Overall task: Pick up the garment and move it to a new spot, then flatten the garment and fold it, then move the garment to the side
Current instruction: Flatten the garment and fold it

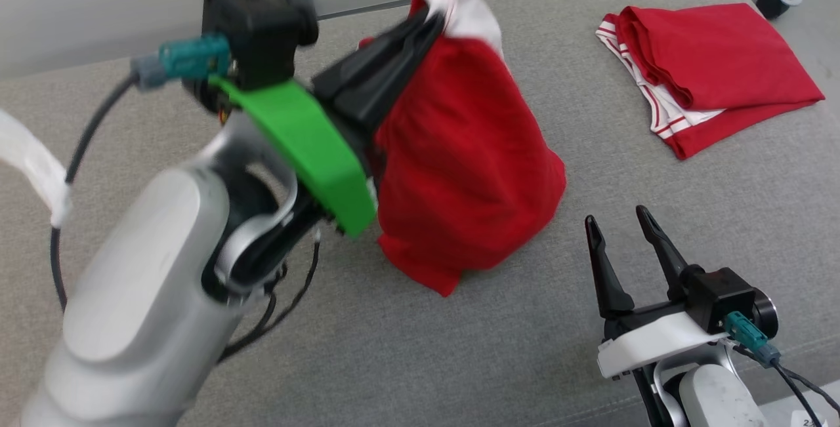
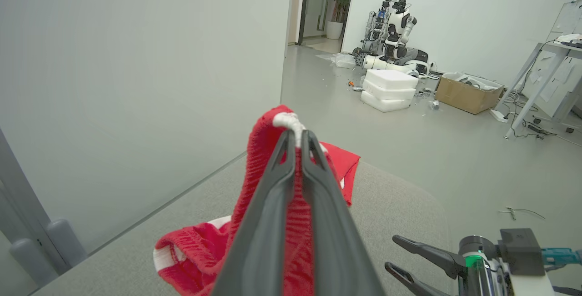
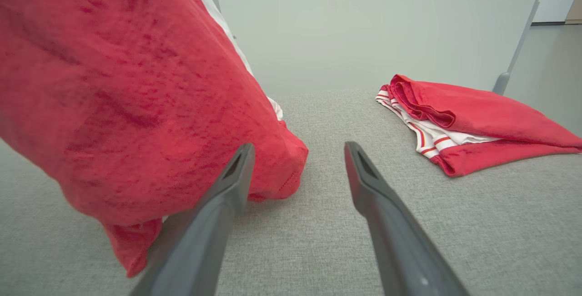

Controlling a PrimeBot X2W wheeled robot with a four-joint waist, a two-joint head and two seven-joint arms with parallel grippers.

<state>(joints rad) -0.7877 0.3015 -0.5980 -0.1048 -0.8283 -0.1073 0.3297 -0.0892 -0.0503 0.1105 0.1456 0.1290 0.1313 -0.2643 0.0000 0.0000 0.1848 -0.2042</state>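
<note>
Left tool (image 1: 433, 17), raised over the grey padded worktop (image 1: 459, 361), its two fingers pressed together on the white-trimmed edge of the red garment (image 1: 466, 151). The garment hangs from this grip as a loose bunch to the left of the folded red clothes (image 1: 715, 66) and well apart from them. Its lowest corner appears to rest on the worktop, though the contact is not clearly resolved. Right tool (image 1: 613, 220), on the near side of the folded clothes and low over the worktop, with fingers spread apart and empty. Its left finger lies just beside the hanging cloth.
</note>
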